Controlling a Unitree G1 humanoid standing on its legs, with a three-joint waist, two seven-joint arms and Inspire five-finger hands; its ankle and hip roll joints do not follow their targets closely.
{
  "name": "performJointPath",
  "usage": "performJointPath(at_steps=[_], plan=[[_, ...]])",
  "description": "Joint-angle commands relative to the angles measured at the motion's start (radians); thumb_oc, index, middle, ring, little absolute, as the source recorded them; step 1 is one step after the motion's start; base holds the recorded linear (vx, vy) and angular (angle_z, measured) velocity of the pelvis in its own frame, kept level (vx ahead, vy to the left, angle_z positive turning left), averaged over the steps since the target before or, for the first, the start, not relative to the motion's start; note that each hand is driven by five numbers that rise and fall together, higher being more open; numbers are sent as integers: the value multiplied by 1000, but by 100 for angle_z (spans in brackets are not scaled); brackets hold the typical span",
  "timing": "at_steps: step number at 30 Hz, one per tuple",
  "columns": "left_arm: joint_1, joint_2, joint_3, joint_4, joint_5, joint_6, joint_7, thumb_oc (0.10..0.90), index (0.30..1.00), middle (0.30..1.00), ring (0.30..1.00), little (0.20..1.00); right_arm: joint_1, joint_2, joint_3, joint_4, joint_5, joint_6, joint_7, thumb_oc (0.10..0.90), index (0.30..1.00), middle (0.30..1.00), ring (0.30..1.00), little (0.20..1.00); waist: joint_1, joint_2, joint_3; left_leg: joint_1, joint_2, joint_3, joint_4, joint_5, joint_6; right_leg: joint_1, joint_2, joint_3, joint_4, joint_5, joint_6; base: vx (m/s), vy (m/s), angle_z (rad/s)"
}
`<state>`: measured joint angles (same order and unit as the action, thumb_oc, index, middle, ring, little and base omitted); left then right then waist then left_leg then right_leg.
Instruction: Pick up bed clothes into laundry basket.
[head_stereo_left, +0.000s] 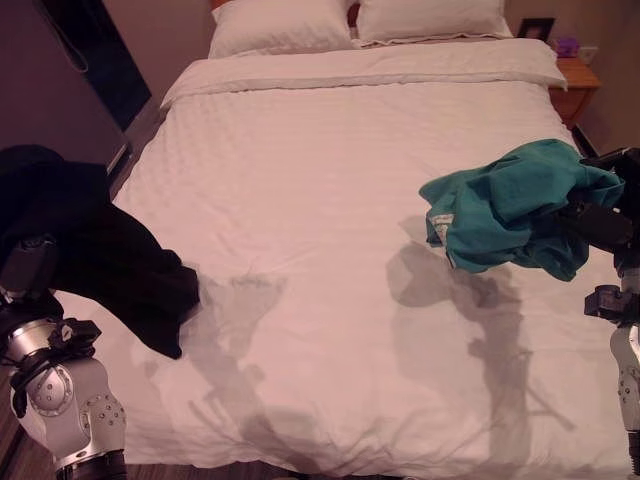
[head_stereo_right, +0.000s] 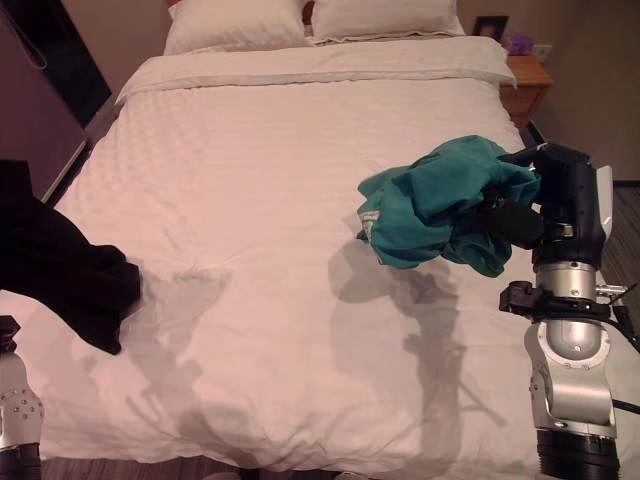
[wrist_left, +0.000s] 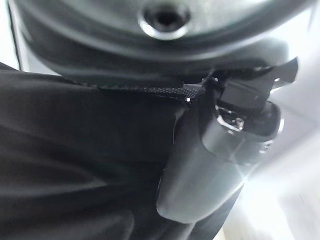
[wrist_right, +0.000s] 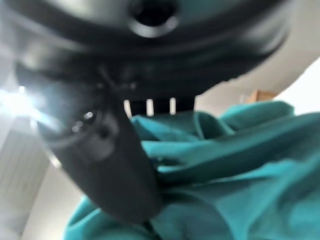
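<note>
A teal garment (head_stereo_right: 430, 205) hangs bunched above the right side of the white bed (head_stereo_left: 320, 200), with my right hand (head_stereo_right: 515, 222) shut on it; the thumb (wrist_right: 115, 170) presses into the teal cloth (wrist_right: 235, 185). A black garment (head_stereo_left: 110, 260) hangs over the bed's left edge, held up by my left hand (wrist_left: 200, 165), whose thumb is pressed against the black cloth (wrist_left: 75, 170). The black cloth (head_stereo_right: 60, 270) drapes down and covers most of that hand in the eye views.
Two white pillows (head_stereo_left: 360, 22) lie at the head of the bed. A wooden nightstand (head_stereo_left: 575, 85) with small items stands at the far right. A dark panel (head_stereo_left: 95, 55) lines the wall on the left. The bed's middle is smooth sheet.
</note>
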<state>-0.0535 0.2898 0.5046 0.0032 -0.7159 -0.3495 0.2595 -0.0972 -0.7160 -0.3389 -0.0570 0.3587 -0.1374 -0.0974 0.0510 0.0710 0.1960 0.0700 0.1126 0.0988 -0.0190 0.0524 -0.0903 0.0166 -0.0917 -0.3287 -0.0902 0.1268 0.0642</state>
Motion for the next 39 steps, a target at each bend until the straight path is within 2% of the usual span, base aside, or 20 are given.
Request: performJointPath(at_steps=[1,6,9,10,11,12,14,18,19,21,23,25,26,27,28,29,32,33,34,39], plan=[[-55,124,-50,-77,-41,-104,-34,400,300,300,300,300,-77,-26,-5,-92,-6,-111,-41,400,300,300,300,300,5,-87,-40,-144,7,-58,64,120,-59,124,-22,66,40,-141,14,-300,-40,13],[-10,58,-37,-153,-3,-82,-93,400,300,300,300,300,-59,6,-57,-89,-15,-105,-38,400,300,300,300,300,-38,-116,-50,-53,22,-94,350,-73,-22,37,-60,131,77,-80,26,-186,79,-16],[-7,71,-15,-173,22,-87,-92,400,300,300,300,300,-37,-6,-106,-77,-11,-109,-50,400,300,300,300,300,-62,-106,-64,0,16,-112,382,-119,-21,-9,-60,169,109,-64,39,-144,199,-56],[-13,86,-7,-189,31,-95,-90,400,300,300,300,300,-13,-10,-147,-68,-18,-110,-67,400,300,300,300,300,-102,-99,-68,47,-6,-129,357,-167,-12,-69,-70,206,134,-27,53,-175,264,-60],[-13,86,-8,-188,32,-94,-89,400,300,300,300,300,-12,-9,-148,-69,-18,-110,-67,400,300,300,300,300,-98,-94,-70,53,-2,-125,356,-177,-10,-69,-66,211,138,-37,57,-354,417,-63],[-26,97,-18,-208,37,-94,-97,400,300,300,300,300,26,1,-195,-78,-48,-103,-86,400,300,300,300,300,-130,-92,-66,84,-33,-122,291,-262,19,-133,-86,259,139,20,85,-290,354,-56],[-83,116,-72,-214,34,-98,-115,400,300,300,300,300,67,70,-233,-97,-82,-108,-105,400,300,300,300,300,-165,-105,-58,84,-91,-84,201,-336,60,-201,-128,303,52,138,144,-451,505,-85],[-121,140,-104,-197,73,-96,-88,400,300,300,300,300,53,141,-183,-119,-149,-91,-114,400,300,300,300,300,-162,-111,-18,64,-123,-47,134,-295,92,-258,-152,303,33,140,166,-452,321,-73],[-124,150,-95,-185,59,-99,-78,400,300,300,300,300,50,169,-147,-114,-157,-82,-117,400,300,300,300,300,-144,-102,10,35,-117,-18,123,-246,102,-235,-147,257,168,79,138,-529,192,-78],[-118,153,-82,-184,54,-98,-76,400,300,300,300,300,50,182,-134,-132,-158,-81,-107,400,300,300,300,300,-130,-98,9,22,-115,-4,107,-224,109,-212,-144,229,230,51,129,-404,183,-80],[-91,169,-44,-186,71,-85,-67,400,300,300,300,300,45,187,-135,-160,-172,-77,-97,400,300,300,300,300,-108,-91,3,-8,-108,31,73,-164,129,-185,-122,184,415,-26,106,-468,224,-75],[-48,171,7,-211,86,-77,-69,400,300,300,300,300,47,196,-149,-167,-175,-75,-92,400,300,300,300,300,-72,-98,-22,-41,-111,83,55,-126,145,-116,-125,116,505,-101,88,-470,150,-79],[-2,163,52,-230,93,-72,-65,400,300,300,300,300,35,204,-141,-159,-181,-73,-103,400,300,300,300,300,-22,-113,-54,-76,-112,158,48,-103,155,-13,-160,20,534,-127,82,-358,84,-140],[6,161,54,-236,94,-69,-64,400,300,300,300,300,37,205,-137,-158,-182,-73,-104,400,300,300,300,300,-20,-117,-54,-69,-115,164,48,-106,155,-9,-164,26,535,-131,84,-544,-13,-146],[37,162,91,-264,101,-73,-55,400,300,300,300,300,12,202,-113,-148,-191,-63,-109,400,300,300,300,300,37,-141,-87,-128,-110,243,57,-80,158,101,-207,-45,512,-100,93,-274,-49,-126],[43,161,94,-270,102,-71,-53,400,300,300,300,300,12,204,-108,-147,-192,-63,-111,400,300,300,300,300,44,-143,-89,-124,-108,254,60,-83,157,105,-206,-36,499,-94,95,-405,-108,-110],[108,171,142,-288,137,-90,-16,400,300,300,300,300,-32,206,-44,-142,-187,-64,-113,400,300,300,300,300,135,-188,-109,-223,-43,337,92,-40,127,182,-223,-45,399,-91,133,-473,-235,-158],[110,171,143,-289,139,-91,-14,400,300,300,300,300,-33,207,-42,-140,-186,-66,-113,400,300,300,300,300,142,-189,-113,-226,-33,344,97,-37,119,181,-214,-40,386,-88,127,-462,-338,-139],[119,160,151,-280,125,-95,-7,400,300,300,300,300,-37,221,-23,-136,-155,-74,-115,400,300,300,300,300,152,-190,-112,-265,38,381,95,35,75,204,-162,-48,264,-204,120,-318,-286,-118],[106,119,114,-266,76,-89,-24,400,300,300,300,300,16,245,-29,-177,-121,-91,-107,400,300,300,300,300,135,-151,-87,-287,153,382,48,193,-27,240,-34,-22,119,-300,49,-364,-326,-76]])
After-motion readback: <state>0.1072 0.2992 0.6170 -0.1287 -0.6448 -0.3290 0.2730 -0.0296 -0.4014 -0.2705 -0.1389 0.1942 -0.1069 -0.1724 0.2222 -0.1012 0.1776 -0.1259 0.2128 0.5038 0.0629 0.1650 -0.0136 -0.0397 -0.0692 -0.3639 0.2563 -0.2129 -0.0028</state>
